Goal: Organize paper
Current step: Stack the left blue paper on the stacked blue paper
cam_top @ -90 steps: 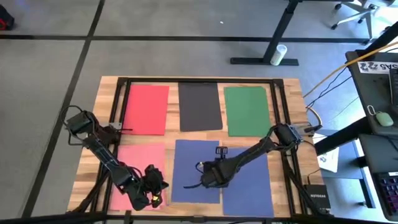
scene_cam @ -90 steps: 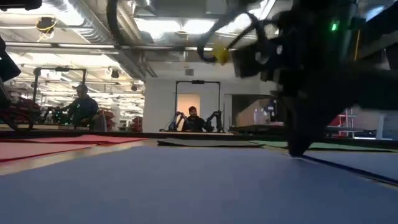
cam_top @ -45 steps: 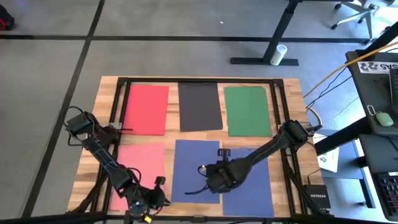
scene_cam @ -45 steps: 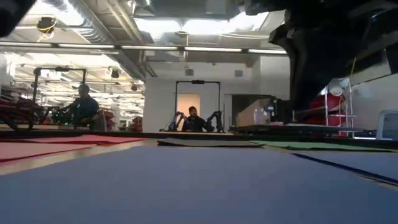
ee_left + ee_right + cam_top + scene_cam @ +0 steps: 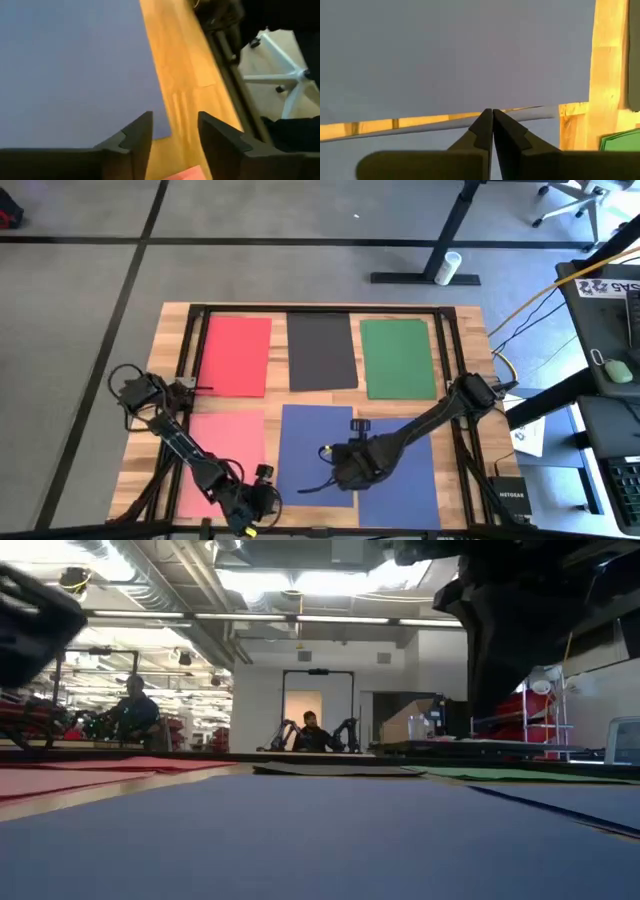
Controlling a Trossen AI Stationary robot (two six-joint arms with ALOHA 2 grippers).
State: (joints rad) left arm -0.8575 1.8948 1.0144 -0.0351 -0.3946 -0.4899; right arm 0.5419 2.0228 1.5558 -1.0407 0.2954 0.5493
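Six sheets lie on the table point(image 5: 466, 350) in two rows. Along the far edge sit the red sheet point(image 5: 236, 355) towards the left corner, the black sheet point(image 5: 321, 350) at the middle and the green sheet point(image 5: 399, 358) towards the right corner, each apart from its neighbour. Along the near edge lie the pink sheet point(image 5: 222, 448) at the left, a blue sheet point(image 5: 305, 442) at the middle and a second blue sheet point(image 5: 412, 480) to its right.

The right gripper point(image 5: 340, 470) hovers over the gap between the two blue sheets. In the right wrist view its fingers point(image 5: 482, 131) are closed tip to tip and hold no paper. A closed tip held still above the sheets suits waiting while the left gripper moves.

The left gripper point(image 5: 250, 498) is at the near edge, between the pink and middle blue sheets. Its fingers point(image 5: 137, 137) are parted and grip nothing, aimed at the blue sheet's near corner and the bare wood beside it. This placement suggests preparation to pin or catch that corner.
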